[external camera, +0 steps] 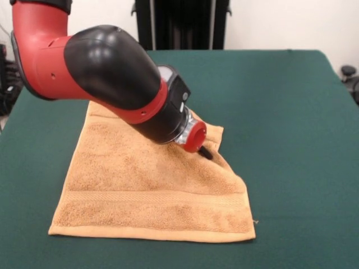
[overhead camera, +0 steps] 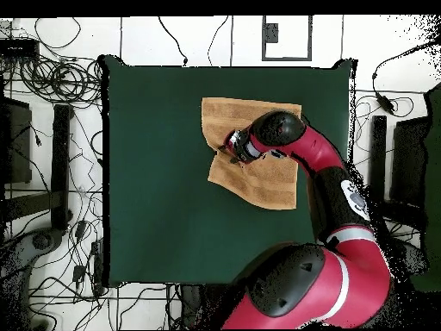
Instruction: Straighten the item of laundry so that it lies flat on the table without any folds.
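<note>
The tan-orange towel (external camera: pixel 140 185) lies on the dark green table (external camera: pixel 291 112), left of centre, with a woven band running along its near edge. Its near and left parts lie mostly flat. Its right edge slants inward and is creased and raised by the gripper. My gripper (external camera: pixel 206 152) points down and touches the towel near its far right corner; I cannot tell whether it grips the cloth. The red and black arm hides the towel's far middle. In the overhead view the gripper (overhead camera: pixel 226 152) sits at the left edge of the towel (overhead camera: pixel 231 116), which narrows there, on the table (overhead camera: pixel 155 172).
A black stand stands at the table's far side. Cables (overhead camera: pixel 52 82) and dark equipment lie on the floor round the table. Bare green cloth stretches right of the towel in the front view.
</note>
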Controlling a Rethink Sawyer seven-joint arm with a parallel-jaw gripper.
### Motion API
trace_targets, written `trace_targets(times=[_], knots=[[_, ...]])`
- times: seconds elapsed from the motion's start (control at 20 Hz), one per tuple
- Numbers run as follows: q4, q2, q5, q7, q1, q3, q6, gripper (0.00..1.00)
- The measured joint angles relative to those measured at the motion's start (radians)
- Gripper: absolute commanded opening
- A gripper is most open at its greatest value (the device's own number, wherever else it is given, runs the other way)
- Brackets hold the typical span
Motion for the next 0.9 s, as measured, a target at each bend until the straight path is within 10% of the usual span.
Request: trace_targets(times=[0.9], knots=[[0.030, 0.018, 0.070, 0.000, -0.037, 0.018, -0.010, 1.00]])
